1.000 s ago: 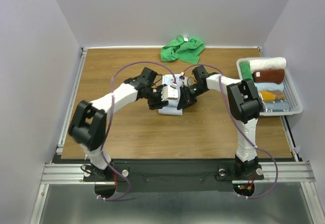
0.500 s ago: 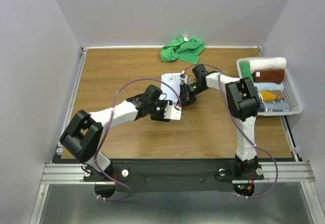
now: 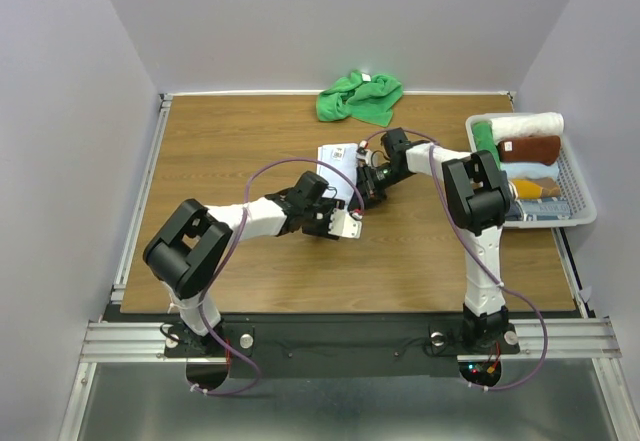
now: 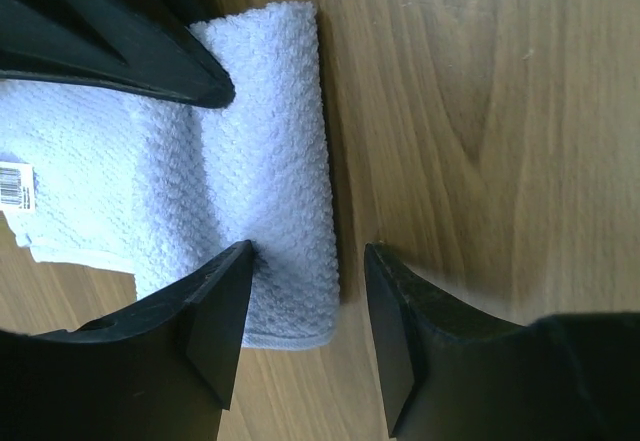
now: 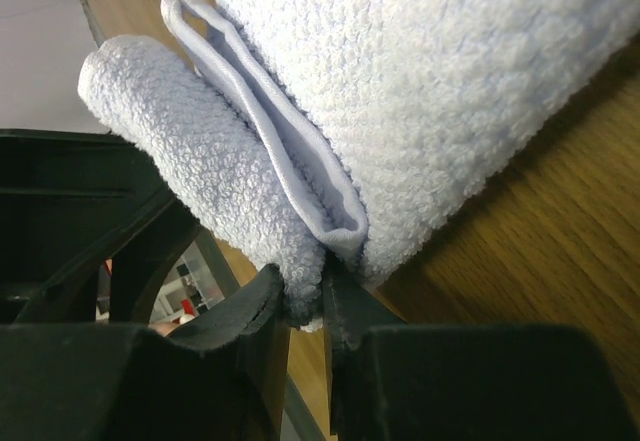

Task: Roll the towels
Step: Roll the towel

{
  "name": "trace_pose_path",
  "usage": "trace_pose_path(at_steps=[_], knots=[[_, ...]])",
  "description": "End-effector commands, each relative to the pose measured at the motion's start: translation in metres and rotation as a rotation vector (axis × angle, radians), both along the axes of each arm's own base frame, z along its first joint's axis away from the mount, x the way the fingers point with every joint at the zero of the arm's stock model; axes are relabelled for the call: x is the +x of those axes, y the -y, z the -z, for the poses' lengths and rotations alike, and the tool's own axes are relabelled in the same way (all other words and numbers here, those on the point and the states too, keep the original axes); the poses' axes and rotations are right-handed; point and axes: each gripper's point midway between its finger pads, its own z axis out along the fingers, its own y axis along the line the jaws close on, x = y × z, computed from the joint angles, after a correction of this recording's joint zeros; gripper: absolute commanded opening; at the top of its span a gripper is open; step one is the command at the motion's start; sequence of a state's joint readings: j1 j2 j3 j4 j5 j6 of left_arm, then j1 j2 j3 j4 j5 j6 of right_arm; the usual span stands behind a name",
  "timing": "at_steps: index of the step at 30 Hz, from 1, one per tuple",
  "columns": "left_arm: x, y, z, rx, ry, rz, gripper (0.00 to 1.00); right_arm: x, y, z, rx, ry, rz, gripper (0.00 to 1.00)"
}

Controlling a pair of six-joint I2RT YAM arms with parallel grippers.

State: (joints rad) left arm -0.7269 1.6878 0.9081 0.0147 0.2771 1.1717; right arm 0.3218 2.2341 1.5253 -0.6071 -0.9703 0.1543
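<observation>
Right claw (image 5: 305,306) pressed together on a folded edge of the pale towel (image 5: 420,81), cloth squeezed between both tips; left claw (image 4: 300,301) spread and not gripping, one finger (image 4: 215,311) touching the rolled part, the other standing on bare bench (image 3: 240,141) just beside it. Pale towel lies mid-frame in the top view, partly rolled, its flat part with the label (image 4: 14,183) left of the roll in the left wrist view. Green towel (image 3: 358,98) is crumpled at upper centre by the back edge, well apart from both claws, untouched. Key relation: the roll's long axis runs top to bottom of the left wrist frame, the left claw straddles its lower end with its gap across that axis, and the right claw's dark fingers sit at the upper end, upper left of that frame. So each arm has one end, and the unrolled cloth lies off to the left. Likely next step is rolling on toward the label side, which needs both ends moved evenly or the roll will skew. Versus a second ago: the claws were bunched together over a compact bundle; now the left claw is lower and further right, its elbow has shifted slightly right, the labelled flat part shows above it, and the right claw has barely shifted. Basket (image 3: 575,186) of rolled towels at right is unchanged
</observation>
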Motion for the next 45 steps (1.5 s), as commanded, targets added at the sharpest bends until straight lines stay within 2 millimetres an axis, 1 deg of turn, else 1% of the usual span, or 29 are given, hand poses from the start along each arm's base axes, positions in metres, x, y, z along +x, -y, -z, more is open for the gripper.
trace_pose_path(at_steps=[1, 4, 6, 7, 9, 11, 13, 14, 15, 17, 18, 21, 22, 23, 25, 26, 28, 31, 32, 33, 34, 36, 37, 38, 40, 41, 43, 44, 45], knots=[[0.012, 0.007, -0.001, -0.006, 0.056, 0.012, 0.57, 0.008, 0.003, 0.009, -0.033, 0.016, 0.001, 0.22], [0.012, 0.006, 0.008, 0.017, 0.034, 0.005, 0.5, 0.009, 0.003, 0.007, -0.029, 0.024, -0.001, 0.24], [0.011, 0.007, 0.013, 0.041, -0.02, -0.017, 0.41, 0.01, 0.001, 0.004, -0.021, 0.032, -0.006, 0.24], [0.006, 0.007, 0.016, 0.052, -0.062, -0.013, 0.31, 0.009, 0.001, 0.002, -0.018, 0.032, -0.007, 0.24], [-0.006, 0.008, 0.017, 0.061, -0.155, -0.007, 0.23, 0.009, 0.002, -0.003, -0.014, 0.05, -0.012, 0.24], [-0.017, 0.009, 0.016, 0.058, -0.221, -0.004, 0.18, 0.009, 0.003, -0.007, -0.015, 0.062, -0.01, 0.25], [-0.036, 0.007, 0.015, 0.07, -0.338, -0.01, 0.14, 0.009, 0.006, -0.016, -0.011, 0.092, -0.013, 0.35], [-0.042, 0.005, 0.016, 0.075, -0.375, -0.013, 0.13, 0.009, 0.008, -0.021, -0.007, 0.107, -0.015, 0.44], [-0.054, -0.001, 0.018, 0.101, -0.438, -0.018, 0.13, 0.014, 0.015, -0.033, 0.005, 0.151, -0.01, 0.61], [-0.074, -0.004, 0.018, 0.113, -0.551, -0.034, 0.1, 0.022, 0.032, -0.043, 0.006, 0.184, 0.023, 0.76], [-0.083, -0.002, 0.017, 0.101, -0.601, -0.034, 0.09, 0.027, 0.039, -0.058, 0.006, 0.242, 0.03, 0.79], [-0.101, -0.002, 0.012, 0.094, -0.715, -0.058, 0.09, 0.041, 0.069, -0.081, -0.017, 0.357, 0.069, 0.86], [-0.107, 0.001, 0.008, 0.073, -0.755, -0.051, 0.09, 0.04, 0.078, -0.097, -0.025, 0.414, 0.08, 0.87], [-0.111, 0.002, 0.006, 0.063, -0.781, -0.053, 0.09, 0.043, 0.089, -0.104, -0.039, 0.445, 0.1, 0.88], [-0.12, 0.006, -0.001, 0.044, -0.87, -0.051, 0.09, 0.039, 0.1, -0.116, -0.069, 0.523, 0.091, 0.91], [-0.124, 0.006, 0.0, 0.045, -0.906, -0.053, 0.09, 0.033, 0.105, -0.129, -0.079, 0.571, 0.093, 0.93], [-0.127, 0.008, -0.007, 0.023, -0.984, -0.07, 0.09, 0.026, 0.113, -0.139, -0.122, 0.648, 0.083, 0.96], [-0.128, 0.007, -0.004, 0.035, -1.075, -0.109, 0.09, 0.007, 0.123, -0.155, -0.165, 0.749, 0.059, 1.0], [-0.127, 0.009, -0.001, 0.037, -1.1, -0.13, 0.08, -0.002, 0.123, -0.161, -0.162, 0.775, 0.036, 1.0], [-0.126, 0.01, -0.001, 0.034, -1.123, -0.145, 0.08, -0.012, 0.125, -0.173, -0.162, 0.826, 0.016, 1.0], [-0.124, 0.009, -0.002, 0.012, -1.162, -0.157, 0.08, -0.027, 0.126, -0.17, -0.157, 0.834, -0.03, 1.0], [-0.122, 0.008, 0.003, 0.018, -1.22, -0.196, 0.08, -0.051, 0.128, -0.179, -0.15, 0.891, -0.098, 0.97], [-0.12, 0.007, 0.004, 0.018, -1.241, -0.207, 0.08, -0.06, 0.128, -0.175, -0.155, 0.891, -0.115, 0.94], [-0.12, 0.005, 0.011, 0.04, -1.264, -0.211, 0.08, -0.069, 0.123, -0.173, -0.158, 0.897, -0.143, 0.91], [-0.112, 0.005, 0.01, 0.058, -1.277, -0.227, 0.08, -0.082, 0.119, -0.168, -0.204, 0.916, -0.181, 0.85], [-0.112, 0.004, 0.014, 0.07, -1.293, -0.222, 0.08, -0.094, 0.103, -0.165, -0.198, 0.929, -0.247, 0.85], [-0.107, 0.007, 0.012, 0.078, -1.298, -0.232, 0.08, -0.099, 0.091, -0.157, -0.22, 0.944, -0.29, 0.81], [-0.105, 0.007, 0.015, 0.091, -1.302, -0.238, 0.08, -0.104, 0.082, -0.145, -0.25, 0.948, -0.333, 0.79], [-0.104, 0.007, 0.016, 0.097, -1.306, -0.244, 0.08, -0.1, 0.074, -0.143, -0.256, 0.982, -0.336, 0.78]])
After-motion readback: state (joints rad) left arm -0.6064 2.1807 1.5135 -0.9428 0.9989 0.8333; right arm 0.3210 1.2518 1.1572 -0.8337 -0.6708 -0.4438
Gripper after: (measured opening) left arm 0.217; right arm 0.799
